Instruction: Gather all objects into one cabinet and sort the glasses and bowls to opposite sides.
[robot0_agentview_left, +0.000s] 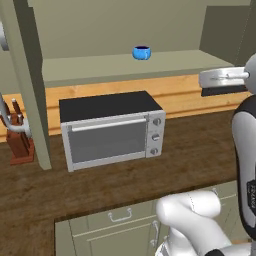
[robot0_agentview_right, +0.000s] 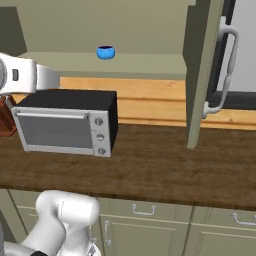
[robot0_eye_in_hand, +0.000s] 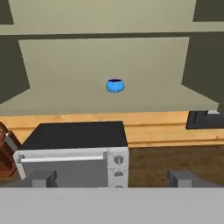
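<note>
The small blue bowl (robot0_agentview_left: 142, 52) (robot0_agentview_right: 105, 52) (robot0_eye_in_hand: 115, 85) stands alone near the back middle of the olive-green cabinet's flat shelf (robot0_agentview_left: 95, 68) (robot0_agentview_right: 145, 63) (robot0_eye_in_hand: 78, 98). The cabinet door (robot0_agentview_left: 29, 85) (robot0_agentview_right: 200, 75) is swung open, with its long grey handle (robot0_agentview_right: 228, 65) to the right. My gripper (robot0_eye_in_hand: 113, 179) is open, with nothing between its two dark fingertips (robot0_eye_in_hand: 44, 178). It hangs well back from the shelf, facing the bowl from across the counter. The orange-red cup, grey mug and black dish are out of view.
A silver toaster oven (robot0_agentview_left: 111, 131) (robot0_agentview_right: 67, 127) (robot0_eye_in_hand: 76, 153) with a black top stands on the wooden counter (robot0_agentview_left: 190, 150) (robot0_agentview_right: 160, 160) below the shelf. A brown knife block (robot0_agentview_left: 20, 142) sits at the left. A dark flat shape (robot0_eye_in_hand: 203, 119) lies at the right against the wall.
</note>
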